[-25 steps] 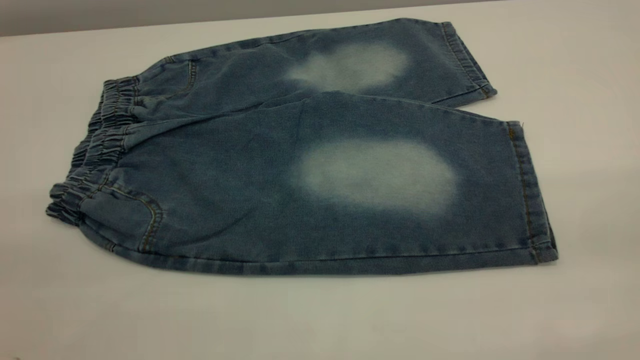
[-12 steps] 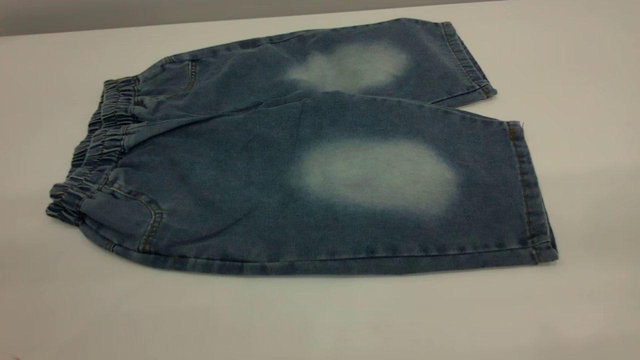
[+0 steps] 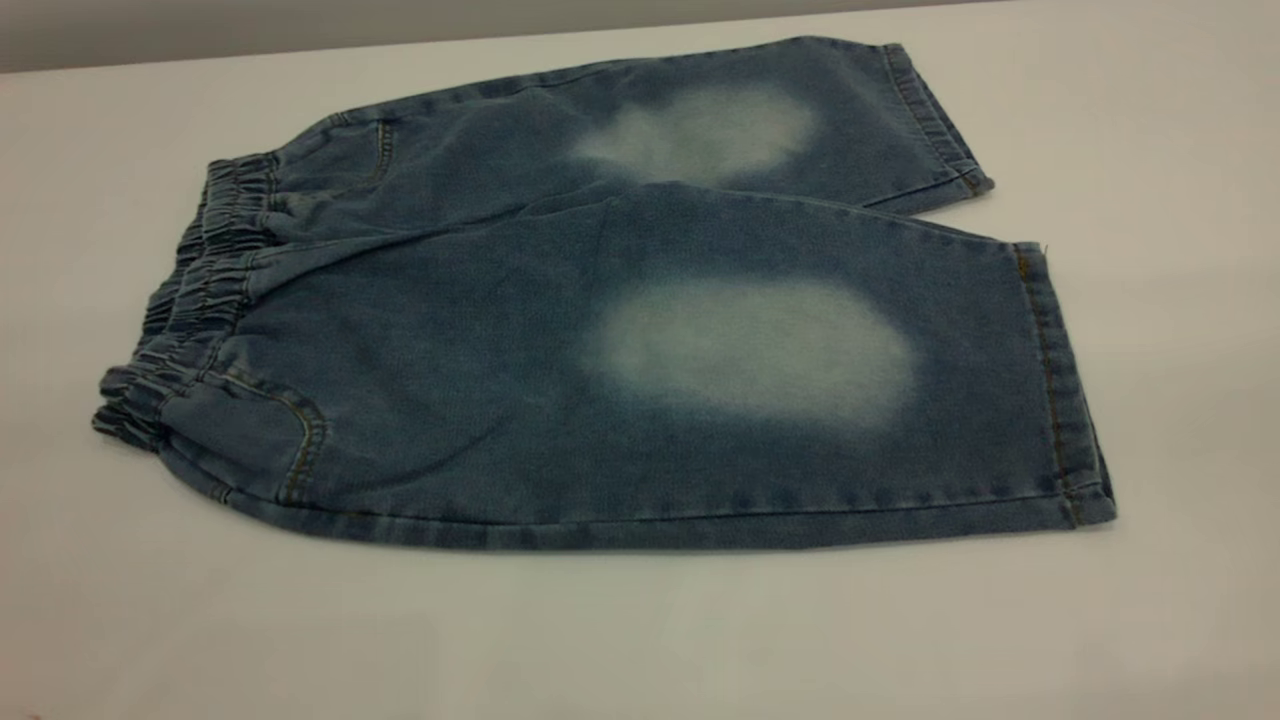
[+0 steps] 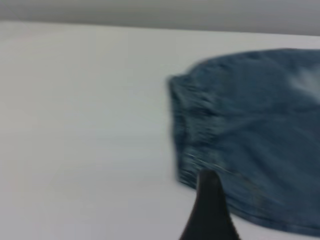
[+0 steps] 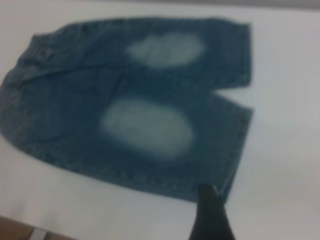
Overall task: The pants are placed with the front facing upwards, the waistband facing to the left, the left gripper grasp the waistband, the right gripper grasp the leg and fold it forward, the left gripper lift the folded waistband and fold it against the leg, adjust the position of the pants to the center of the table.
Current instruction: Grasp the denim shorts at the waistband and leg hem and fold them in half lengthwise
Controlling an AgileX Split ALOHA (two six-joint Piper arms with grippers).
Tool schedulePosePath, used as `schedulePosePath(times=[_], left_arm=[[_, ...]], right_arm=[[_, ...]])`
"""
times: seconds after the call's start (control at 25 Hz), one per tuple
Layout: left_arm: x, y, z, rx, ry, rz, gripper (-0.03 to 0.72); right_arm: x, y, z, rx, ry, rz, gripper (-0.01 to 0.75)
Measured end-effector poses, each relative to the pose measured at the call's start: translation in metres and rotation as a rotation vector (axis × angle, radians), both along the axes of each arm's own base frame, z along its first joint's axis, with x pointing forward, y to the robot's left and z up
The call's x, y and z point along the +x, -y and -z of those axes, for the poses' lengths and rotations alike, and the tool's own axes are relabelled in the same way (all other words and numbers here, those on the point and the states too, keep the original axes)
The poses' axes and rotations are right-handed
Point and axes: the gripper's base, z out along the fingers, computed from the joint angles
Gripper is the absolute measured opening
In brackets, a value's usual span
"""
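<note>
Denim pants (image 3: 600,340): blue, spread flat and unfolded on the table (image 3: 1150,120), front side up, both legs side by side and running toward the right of the exterior view.
Waistband (image 3: 190,300): gathered, darker band at the left end of the pants, lying on the table, ungripped in the exterior view.
Near leg (image 3: 780,400): the wider one toward the camera, with a large pale oval fade at its middle; its tan-stitched hem lies at the right end.
Far leg (image 3: 720,130): lies behind the near one, partly overlapped by it along the middle seam, with its own smaller pale fade.
Pocket seam (image 3: 300,440): curved tan stitching at the near corner, just past the waistband.
Left tool (image 4: 210,210): only one dark pointed fingertip shows in the left wrist view, over the corner of the waistband (image 4: 192,130); it does not touch the cloth, and I cannot tell whether it is open or closed.
Right tool (image 5: 210,215): one dark fingertip shows in the right wrist view, over the near hem corner of the leg (image 5: 150,130); it does not touch the cloth, and I cannot tell whether it is open or closed.
Exterior view: neither tool appears in it.
Table surface: plain white-grey, visible on all sides of the pants.
</note>
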Motion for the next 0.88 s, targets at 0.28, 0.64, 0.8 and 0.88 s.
schedulePosePath(times=[0.28, 0.64, 0.8, 0.88], left_arm=[[0.076, -0.011, 0.011, 0.150, -0.243, -0.035, 0.442], [0.159, -0.011, 0.060, 0.046, -0.455, -0.037, 0.438], [0.178, -0.021, 0.089, -0.067, -0.582, -0.095, 0.438], [0.184, -0.029, 0.104, -0.129, -0.648, -0.136, 0.438]], right_arm=[[0.066, -0.014, 0.006, 0.070, -0.111, -0.024, 0.409], [0.123, -0.023, 0.038, 0.084, -0.286, -0.018, 0.409], [0.140, -0.025, 0.051, 0.114, -0.341, 0.019, 0.409], [0.145, -0.026, 0.056, 0.122, -0.367, 0.026, 0.409]])
